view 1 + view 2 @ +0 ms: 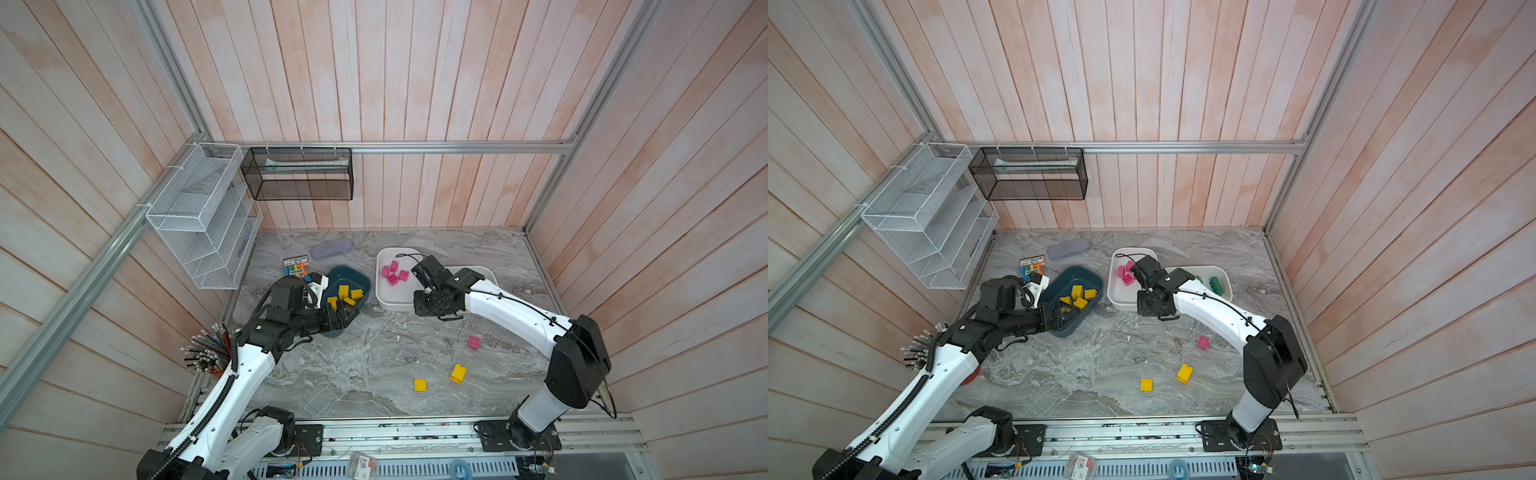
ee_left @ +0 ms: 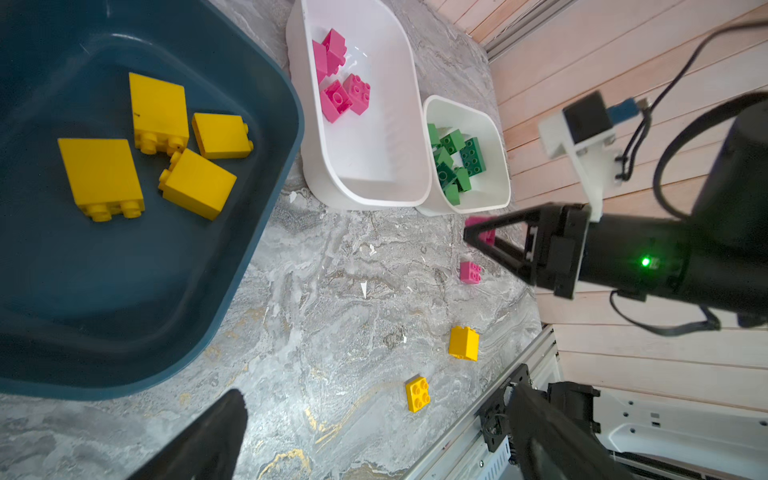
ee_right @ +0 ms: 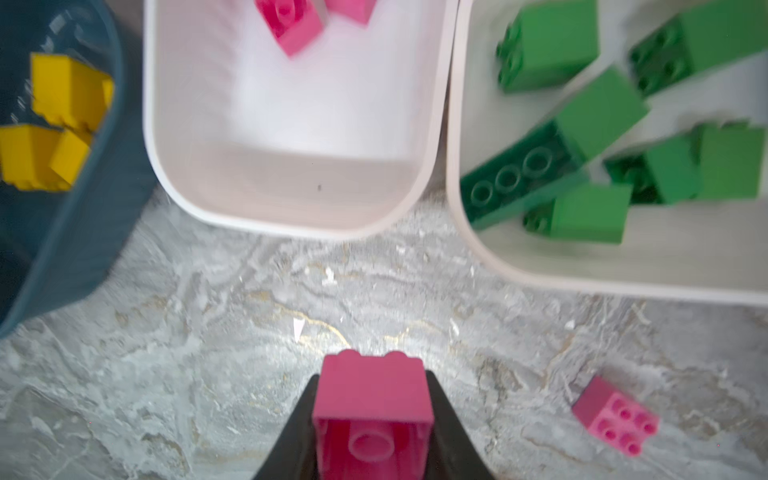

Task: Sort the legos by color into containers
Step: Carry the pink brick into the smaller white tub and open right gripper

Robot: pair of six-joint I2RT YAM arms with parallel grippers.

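My right gripper (image 3: 372,419) is shut on a pink brick (image 3: 372,399), held above the table just in front of the two white tubs. One white tub (image 1: 380,291) holds several pink bricks (image 1: 392,274); its neighbour (image 1: 1227,282) holds several green bricks (image 1: 1214,284). My left gripper (image 1: 338,318) stands open and empty over the near corner of the teal tub (image 1: 361,280), which holds several yellow bricks (image 1: 344,292). Loose on the table lie a pink brick (image 1: 473,342), a tall yellow brick (image 1: 458,373) and a flat yellow brick (image 1: 420,385).
A pack of markers (image 1: 296,266) and a greyish oblong case (image 1: 331,249) lie behind the teal tub. White (image 1: 199,216) and black (image 1: 297,174) mesh baskets hang on the walls. A bundle of pencils (image 1: 208,351) stands at the left edge, and a metal rail (image 1: 395,432) runs along the front.
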